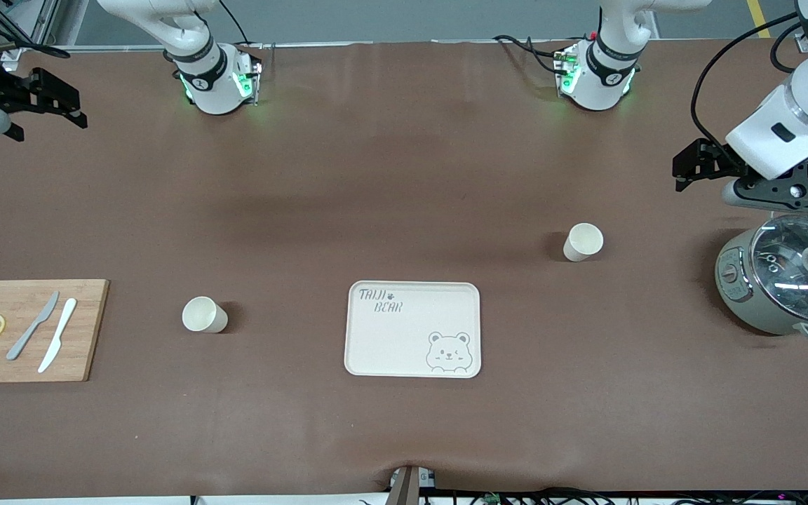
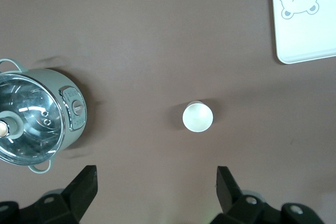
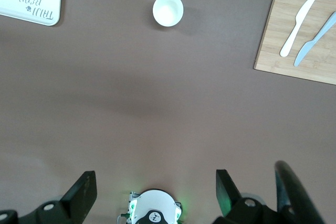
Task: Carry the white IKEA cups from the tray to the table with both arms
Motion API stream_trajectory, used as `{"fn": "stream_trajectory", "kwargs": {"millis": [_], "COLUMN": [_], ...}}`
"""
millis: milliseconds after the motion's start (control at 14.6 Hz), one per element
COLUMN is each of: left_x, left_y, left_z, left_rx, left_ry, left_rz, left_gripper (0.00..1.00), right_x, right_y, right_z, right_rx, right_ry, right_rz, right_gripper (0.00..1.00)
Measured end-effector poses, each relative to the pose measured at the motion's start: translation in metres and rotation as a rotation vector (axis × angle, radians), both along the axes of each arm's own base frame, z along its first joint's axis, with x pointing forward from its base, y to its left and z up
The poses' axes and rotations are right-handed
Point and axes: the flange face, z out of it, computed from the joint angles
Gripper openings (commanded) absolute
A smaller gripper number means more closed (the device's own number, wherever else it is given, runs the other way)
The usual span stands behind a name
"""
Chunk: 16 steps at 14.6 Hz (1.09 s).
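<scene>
Two cream-white cups stand upright on the brown table, mouths up. One cup (image 1: pixel 583 242) is toward the left arm's end and shows in the left wrist view (image 2: pixel 197 117). The other cup (image 1: pixel 203 314) is toward the right arm's end and shows in the right wrist view (image 3: pixel 168 9). My left gripper (image 1: pixel 688 168) (image 2: pixel 156 184) hangs open and empty in the air beside the pot, apart from its cup. My right gripper (image 1: pixel 67 102) hangs open and empty over the table's right-arm end (image 3: pixel 156 187), well away from its cup.
A bear-printed tray (image 1: pixel 413 328) lies between the cups, nearer the front camera. A grey-green pot with glass lid (image 1: pixel 786 284) stands at the left arm's end. A wooden board (image 1: pixel 25 330) with two knives and lemon slices lies at the right arm's end.
</scene>
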Motion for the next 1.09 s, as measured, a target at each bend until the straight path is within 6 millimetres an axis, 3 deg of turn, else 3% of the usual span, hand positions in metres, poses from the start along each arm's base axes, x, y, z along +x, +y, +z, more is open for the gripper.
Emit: {"fn": "stream_trajectory", "kwargs": {"millis": [342, 616, 889, 1095], "left_x": [0.003, 0.006, 0.006, 0.007], "left_y": [0.001, 0.0, 0.0, 0.0], "left_z": [0.005, 0.006, 0.006, 0.006], "left_rx": [-0.013, -0.048, -0.052, -0.052], "left_ry": [-0.028, -0.047, -0.046, -0.047], "left_rz": [-0.001, 0.002, 0.003, 0.003], "left_gripper": [1.0, 1.0, 1.0, 1.0], "right_x": [-0.007, -0.026, -0.042, -0.043], "right_y": [0.018, 0.031, 0.032, 0.031], "right_z": [0.004, 0.008, 0.016, 0.017], "right_rx": [-0.002, -0.006, -0.006, -0.005], "right_ry": [-0.005, -0.008, -0.016, -0.023], "right_rz": [0.033, 0.031, 0.035, 0.033], "right_gripper": [1.0, 1.0, 1.0, 1.0]}}
